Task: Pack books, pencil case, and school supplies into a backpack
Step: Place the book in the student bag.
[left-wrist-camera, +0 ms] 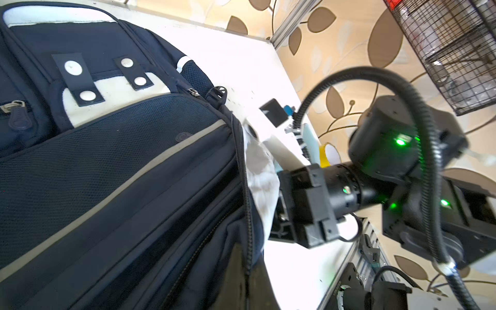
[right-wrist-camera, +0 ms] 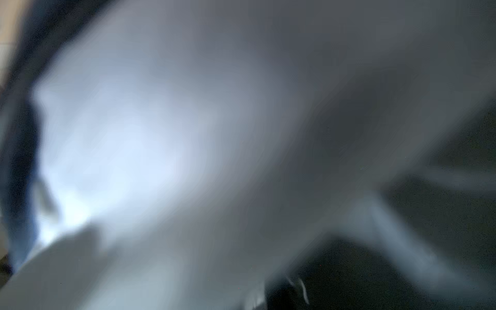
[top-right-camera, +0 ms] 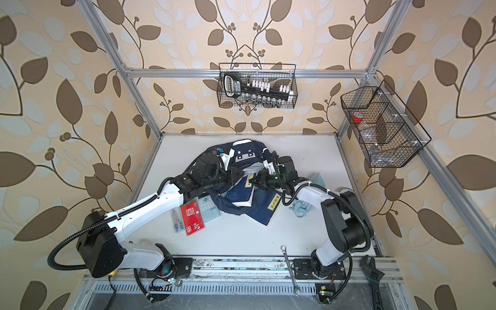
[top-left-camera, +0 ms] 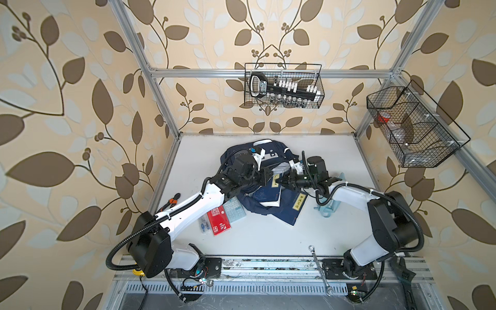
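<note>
1. Left tool (top-left-camera: 269, 174) is closed at the zip edge of the backpack (left-wrist-camera: 112, 166) mouth and looks to be pinching the rim. Right tool (top-left-camera: 279, 182) is closed too, tips buried in the pale lining (left-wrist-camera: 259, 182). Can't tell if it grips lining or a book corner, since the right wrist view is all blur.
2. Navy book (top-left-camera: 264, 194) is only partway in. It's tilted in the mouth, w/ white page edges sticking out toward the front of the desk (top-left-camera: 268, 241).
3. Risk: if either tool lets go of the fabric, the mouth prob. sags onto the book, which then jams or slides back out.
4. Risk: soft lining may bunch ahead of the book & block it. A harder pull could drag the whole bag, as nothing pins it.
5. Risk: 2nd navy book (top-left-camera: 292, 214) lies on the desk, seemingly partly under bag fabric. A bag shift could shove it or snag on it.
6. Risk: right arm hangs over the pencil case (top-left-camera: 327, 209), so an elbow sweep might knock it away.
7. Unpacked, on the desk by the left arm: calculator (top-left-camera: 236, 210), red booklet (top-left-camera: 220, 224) right against it, clear box (top-left-camera: 204, 226) w/ blue bits just beside.
8. Containers:
   - Backpack: only that navy book shows at the mouth, rest of the inside is hidden.
   - Back-wall wire basket (top-left-camera: 281, 64): socket set (top-left-camera: 284, 88).
   - Side wire basket (top-left-camera: 426, 157), w/ compartments: red item (top-left-camera: 382, 118) in one, clear bits elsewhere, too small to ID.
</note>
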Tool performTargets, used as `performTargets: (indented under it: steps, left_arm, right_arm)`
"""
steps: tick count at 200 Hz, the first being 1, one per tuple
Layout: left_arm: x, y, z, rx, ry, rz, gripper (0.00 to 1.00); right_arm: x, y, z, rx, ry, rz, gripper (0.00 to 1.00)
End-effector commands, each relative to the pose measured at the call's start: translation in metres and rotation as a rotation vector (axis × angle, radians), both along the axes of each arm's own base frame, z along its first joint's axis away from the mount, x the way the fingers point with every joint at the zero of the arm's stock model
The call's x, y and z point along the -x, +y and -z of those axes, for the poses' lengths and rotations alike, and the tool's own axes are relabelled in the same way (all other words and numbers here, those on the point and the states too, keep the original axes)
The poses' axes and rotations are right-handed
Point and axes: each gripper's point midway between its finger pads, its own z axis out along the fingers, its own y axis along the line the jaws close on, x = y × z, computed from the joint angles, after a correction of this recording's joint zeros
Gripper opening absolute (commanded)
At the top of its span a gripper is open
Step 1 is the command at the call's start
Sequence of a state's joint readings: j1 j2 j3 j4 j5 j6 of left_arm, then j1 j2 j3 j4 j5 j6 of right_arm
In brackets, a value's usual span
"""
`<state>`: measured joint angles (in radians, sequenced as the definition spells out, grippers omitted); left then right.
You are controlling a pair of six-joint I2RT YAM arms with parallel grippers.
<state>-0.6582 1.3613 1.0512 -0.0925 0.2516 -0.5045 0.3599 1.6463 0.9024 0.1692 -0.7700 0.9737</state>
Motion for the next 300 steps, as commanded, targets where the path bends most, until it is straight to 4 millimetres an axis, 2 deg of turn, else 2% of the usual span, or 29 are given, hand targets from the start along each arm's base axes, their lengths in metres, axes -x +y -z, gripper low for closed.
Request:
performTargets:
  steps: [1, 31, 51, 90, 106, 147, 182, 187, 202, 226, 241, 255, 278, 300]
  left_arm:
    - [0.006, -0.008, -0.064, 0.161, -0.134, 0.052, 0.0]
    - [0.015, -0.006, -0.07, 0.179, -0.131, 0.069, 0.0]
    - [0.018, -0.005, -0.071, 0.192, -0.125, 0.071, 0.0]
    - [0.01, -0.005, -0.053, 0.16, -0.106, 0.048, 0.0]
    - [0.007, -0.008, -0.051, 0.172, -0.104, 0.045, 0.0]
    - [0.003, -0.013, -0.06, 0.205, -0.106, 0.048, 0.0]
    - [0.001, -0.009, -0.063, 0.19, -0.123, 0.031, 0.0]
    - [0.001, -0.008, -0.063, 0.185, -0.125, 0.026, 0.0]
    - [-0.004, -0.002, -0.056, 0.16, -0.12, 0.001, 0.0]
    - [-0.014, 0.011, -0.04, 0.146, -0.081, -0.041, 0.0]
    - [-0.019, 0.017, -0.034, 0.157, -0.065, -0.058, 0.0]
    - [-0.021, 0.018, -0.031, 0.151, -0.063, -0.063, 0.0]
    - [-0.024, 0.021, -0.028, 0.131, -0.059, -0.076, 0.0]
    - [-0.024, 0.022, -0.026, 0.128, -0.051, -0.077, 0.0]
  right_arm:
    - [-0.029, 0.005, 0.006, 0.037, -0.037, 0.014, 0.0]
    - [-0.061, 0.01, 0.009, 0.038, -0.033, 0.074, 0.0]
    - [-0.072, 0.017, 0.009, -0.013, -0.037, 0.12, 0.0]
    - [-0.07, 0.046, -0.002, -0.116, -0.069, 0.14, 0.0]
    - [-0.068, 0.052, -0.005, -0.15, -0.086, 0.185, 0.0]
    - [-0.071, 0.068, 0.009, -0.116, -0.083, 0.286, 0.0]
    - [-0.076, 0.066, 0.03, -0.066, -0.052, 0.343, 0.0]
    - [-0.075, 0.066, 0.033, -0.064, -0.046, 0.339, 0.06]
    - [-0.071, 0.062, 0.039, -0.048, -0.033, 0.327, 0.25]
    - [-0.06, 0.046, 0.038, 0.047, -0.063, 0.321, 0.44]
    - [-0.054, 0.034, 0.029, 0.128, -0.094, 0.321, 0.56]
    - [-0.049, 0.023, 0.026, 0.201, -0.099, 0.318, 0.61]
    - [-0.038, 0.0, 0.022, 0.296, -0.104, 0.333, 0.62]
    - [-0.029, -0.021, 0.005, 0.338, -0.147, 0.358, 0.63]
